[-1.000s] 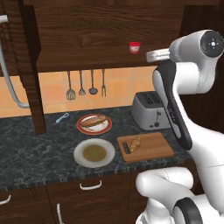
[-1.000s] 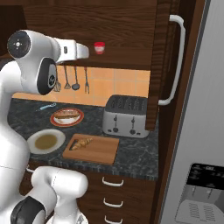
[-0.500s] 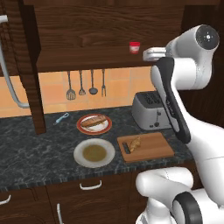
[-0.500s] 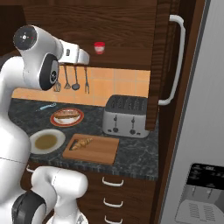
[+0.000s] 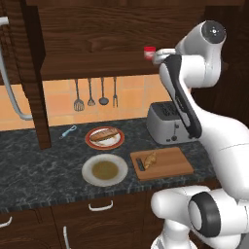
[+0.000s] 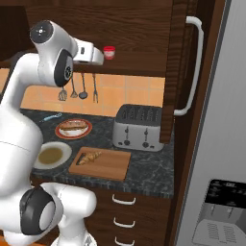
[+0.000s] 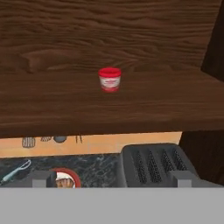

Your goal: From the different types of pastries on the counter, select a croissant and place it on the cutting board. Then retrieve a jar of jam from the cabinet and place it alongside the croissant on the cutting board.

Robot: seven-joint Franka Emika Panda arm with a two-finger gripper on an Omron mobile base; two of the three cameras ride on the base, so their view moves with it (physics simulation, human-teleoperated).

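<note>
With the gripper point(image 5: 154, 57) wide and empty, the jar point(image 7: 109, 79) stood straight ahead on the shelf point(image 7: 52, 100) (croissant point(image 5: 149, 160) already boarded), so a level, centred advance suited.

You have the croissant point(image 5: 150, 159), a small stubby golden-brown pastry, lying flat on the cutting board point(image 5: 170, 164) near its left short end, just beside the dark slot handle, and the light wooden board itself lies flat along the front edge of the dark speckled counter point(image 5: 39, 165). The longer, loaf-like pastry point(image 5: 103, 134) lies apart from it, farther back on the counter and left of the board. Your jar of jam point(image 7: 109, 79), tiny, squat and red, stands upright on the open shelf of the dark wooden cabinet point(image 7: 131, 39), well back from the shelf's front edge.
</note>
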